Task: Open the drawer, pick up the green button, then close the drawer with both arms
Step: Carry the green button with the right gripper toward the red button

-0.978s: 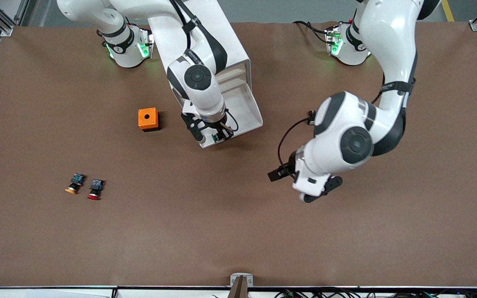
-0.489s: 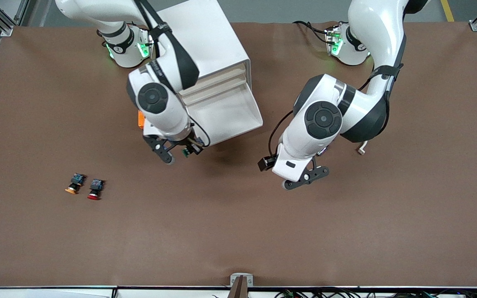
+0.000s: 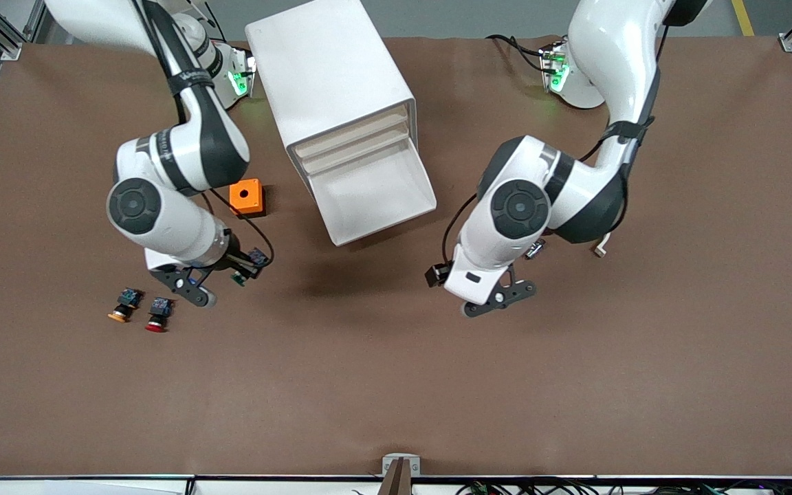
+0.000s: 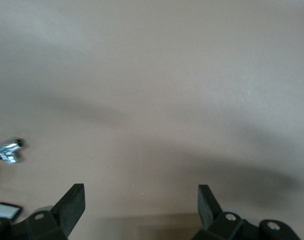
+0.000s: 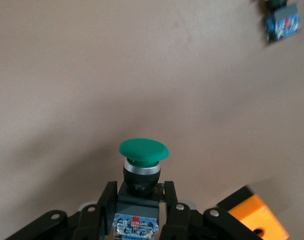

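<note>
The green-capped button [image 5: 143,150] is clamped by its black body in my right gripper [image 5: 142,200], which is shut on it above bare table. From the front, that gripper [image 3: 245,268] and the button [image 3: 237,278] hang well above the table between the orange box and the two loose buttons. The lowest drawer [image 3: 382,228] stands pulled out of the white cabinet [image 3: 334,75], and its tray looks empty. My left gripper [image 3: 499,300] is open with nothing in it over bare table toward the left arm's end. Its fingers [image 4: 74,200] stand wide apart.
An orange box [image 3: 246,197] with a round hole sits beside the cabinet, toward the right arm's end. A yellow-capped button [image 3: 119,313] and a red-capped button [image 3: 157,322] lie side by side on the table. A small white piece [image 3: 600,249] lies under the left arm.
My right arm has swung away from the open drawer toward its own end of the table, carrying the green button. The left arm has moved only a little.
</note>
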{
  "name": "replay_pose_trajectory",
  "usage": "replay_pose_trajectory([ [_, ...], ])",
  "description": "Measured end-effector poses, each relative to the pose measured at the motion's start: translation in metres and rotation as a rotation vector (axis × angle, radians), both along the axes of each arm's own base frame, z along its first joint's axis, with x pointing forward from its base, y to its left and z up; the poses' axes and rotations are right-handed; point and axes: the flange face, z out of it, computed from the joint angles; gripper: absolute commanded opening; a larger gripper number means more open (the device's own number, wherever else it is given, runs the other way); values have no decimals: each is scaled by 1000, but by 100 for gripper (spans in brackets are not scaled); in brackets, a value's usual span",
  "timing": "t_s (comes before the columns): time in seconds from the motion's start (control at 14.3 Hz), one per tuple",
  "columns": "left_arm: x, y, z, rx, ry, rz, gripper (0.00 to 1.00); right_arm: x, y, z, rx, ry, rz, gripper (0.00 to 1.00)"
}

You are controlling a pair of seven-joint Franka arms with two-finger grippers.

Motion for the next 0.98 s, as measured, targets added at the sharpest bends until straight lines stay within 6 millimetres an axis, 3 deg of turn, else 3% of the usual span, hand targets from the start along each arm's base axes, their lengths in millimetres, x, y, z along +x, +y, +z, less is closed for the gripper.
replay_pose_trajectory([
  [0.28, -33, -50, -47, -1, -11, -67, 99, 22, -68, -11, -5, -37, 168, 0],
  [0.56, -63, -77, -89, 11, 0, -80, 99, 43, -138, -66, -9, -52, 254, 0],
  [0.7, -73, -83, -98, 25, 15, -40, 99, 46, -151, -95, -12, -44, 286, 0],
  [0.98, -95, -100, -107, 38, 29, -55, 99, 46, -144, -128, -8, -28, 335, 1],
])
